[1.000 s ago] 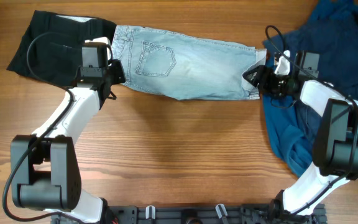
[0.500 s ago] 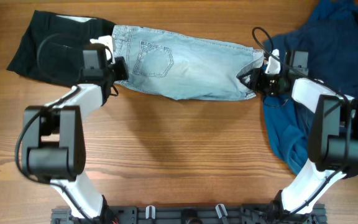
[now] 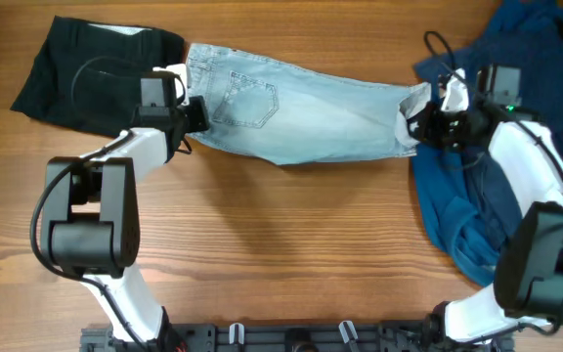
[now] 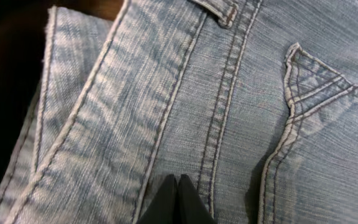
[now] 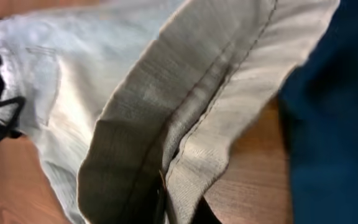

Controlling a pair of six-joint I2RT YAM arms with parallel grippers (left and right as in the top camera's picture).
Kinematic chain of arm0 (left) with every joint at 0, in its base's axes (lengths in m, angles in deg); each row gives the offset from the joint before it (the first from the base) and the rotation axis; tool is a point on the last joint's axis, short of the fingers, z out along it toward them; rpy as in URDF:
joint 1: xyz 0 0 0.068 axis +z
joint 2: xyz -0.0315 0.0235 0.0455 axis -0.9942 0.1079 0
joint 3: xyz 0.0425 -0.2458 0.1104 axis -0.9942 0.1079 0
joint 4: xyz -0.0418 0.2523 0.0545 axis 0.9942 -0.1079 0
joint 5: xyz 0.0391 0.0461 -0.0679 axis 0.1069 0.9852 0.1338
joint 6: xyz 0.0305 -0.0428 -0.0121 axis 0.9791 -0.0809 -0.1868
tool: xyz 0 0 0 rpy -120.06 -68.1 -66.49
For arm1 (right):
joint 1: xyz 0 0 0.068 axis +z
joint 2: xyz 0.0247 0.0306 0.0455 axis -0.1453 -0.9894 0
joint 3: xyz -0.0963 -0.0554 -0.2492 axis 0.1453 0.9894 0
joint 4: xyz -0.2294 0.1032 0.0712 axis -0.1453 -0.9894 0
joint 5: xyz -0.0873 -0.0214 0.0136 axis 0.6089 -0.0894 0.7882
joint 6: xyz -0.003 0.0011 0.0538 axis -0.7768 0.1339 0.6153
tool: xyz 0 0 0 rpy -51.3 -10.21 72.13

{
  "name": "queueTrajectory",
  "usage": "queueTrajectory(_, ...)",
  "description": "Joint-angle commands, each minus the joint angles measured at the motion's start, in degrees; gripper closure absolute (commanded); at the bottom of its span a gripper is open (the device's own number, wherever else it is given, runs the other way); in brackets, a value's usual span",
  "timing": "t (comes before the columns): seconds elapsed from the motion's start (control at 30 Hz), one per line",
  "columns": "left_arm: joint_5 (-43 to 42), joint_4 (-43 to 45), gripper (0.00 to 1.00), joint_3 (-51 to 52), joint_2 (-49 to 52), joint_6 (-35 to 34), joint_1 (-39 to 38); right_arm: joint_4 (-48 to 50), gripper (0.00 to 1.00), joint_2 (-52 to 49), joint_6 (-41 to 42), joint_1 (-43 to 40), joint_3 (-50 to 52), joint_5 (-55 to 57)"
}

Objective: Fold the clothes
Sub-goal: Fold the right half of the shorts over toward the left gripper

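Note:
Light blue jeans [image 3: 301,108] lie stretched across the far side of the table, back pocket up. My left gripper [image 3: 192,112] is at their waistband end. In the left wrist view its jaws [image 4: 178,185] are pressed together, pinching the denim [image 4: 247,93] beside a seam. At the leg hem end is my right gripper [image 3: 418,125]. The right wrist view shows it [image 5: 165,202] shut on a raised fold of the hem, with the pale inside of the jeans [image 5: 166,93] showing.
A black garment [image 3: 81,68] lies at the far left, just left of the waistband. A crumpled dark blue garment [image 3: 526,68] covers the right side, under my right arm. The wooden table [image 3: 291,235] shows bare in the middle and front.
My right gripper has closed on the hem and pulled right, lifting that end. The jeans have shifted right and straightened. The left gripper stays shut on the waistband.

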Motion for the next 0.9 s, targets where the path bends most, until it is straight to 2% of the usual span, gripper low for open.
queueTrajectory(0.0,0.6,-2.4,0.96,1.7,1.3,1.1,-4.2,-4.7,0.96,1.4,-6.3,-1.6,-5.8,0.3)
queueTrajectory(0.13,0.6,-3.4,0.96,1.7,1.0,-2.5,-8.4,-6.8,0.96,1.4,-7.1,2.2,-11.5,-3.5)
queueTrajectory(0.37,1.0,-3.9,0.96,1.7,1.0,-2.5,-8.9,7.5,0.96,0.9,3.8,23.0,-11.8,3.2)
queueTrajectory(0.5,1.0,-5.3,0.96,1.7,-2.6,-2.5,-8.9,15.9,0.96,-3.9,8.0,30.8,-11.8,4.8)
queueTrajectory(0.7,1.0,-16.7,0.96,1.7,-16.4,-2.5,-5.6,24.2,0.96,-9.4,9.6,34.1,-11.8,4.8)
queueTrajectory(0.87,1.1,-21.1,0.96,1.7,-25.7,-2.5,-4.1,29.6,0.96,-9.6,11.1,34.5,-11.8,4.8)
